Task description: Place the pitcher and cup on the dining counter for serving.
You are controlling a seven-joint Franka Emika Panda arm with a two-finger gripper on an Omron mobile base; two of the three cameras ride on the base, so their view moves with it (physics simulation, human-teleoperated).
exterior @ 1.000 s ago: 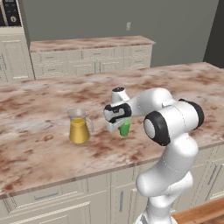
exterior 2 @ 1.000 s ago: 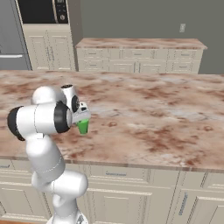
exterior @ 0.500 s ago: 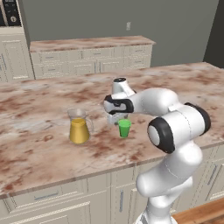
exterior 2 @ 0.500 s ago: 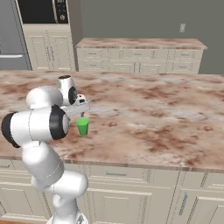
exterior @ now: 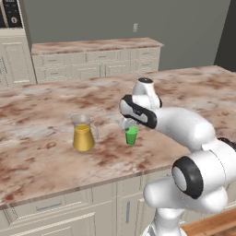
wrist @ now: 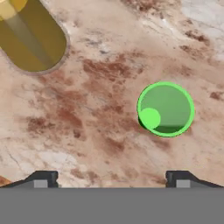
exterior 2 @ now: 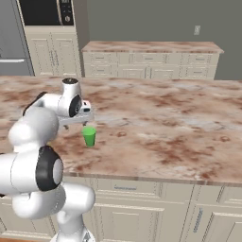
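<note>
White and dark-jointed, the robot arm reaches out over the near edge of the broad reddish-brown and cream marbled stone surface (exterior: 41,156), which sits on cream panelled cabinets (exterior: 69,216). The hand (wrist: 112,177) hangs above the stone with its two dark fingertips (wrist: 41,178) spread wide and nothing between them; in the hand view just their tops show. From the left base camera the hand (exterior: 127,123) is largely covered by the arm's wrist, and from the right base camera the fingers of the hand (exterior 2: 75,124) are too small to make out clearly.

Below and slightly beyond the hand stands the small bright-green tumbler cup (exterior: 131,135), upright on the surface and free of the fingers; seen from above, its round rim (wrist: 166,109) lies ahead of the fingertips, closer to the right one. From the right base camera the cup (exterior 2: 89,135) sits just under the hand.

Further to the arm's left, well apart from the cup, the clear glass pitcher with orange-yellow liquid (exterior: 83,133) stands upright on the same surface. In the hand view the pitcher (wrist: 30,37) is cut off by the upper left corner.

Beyond the surface runs a narrower marbled counter over cream drawers (exterior: 97,45) against the grey wall (exterior: 184,23).
</note>
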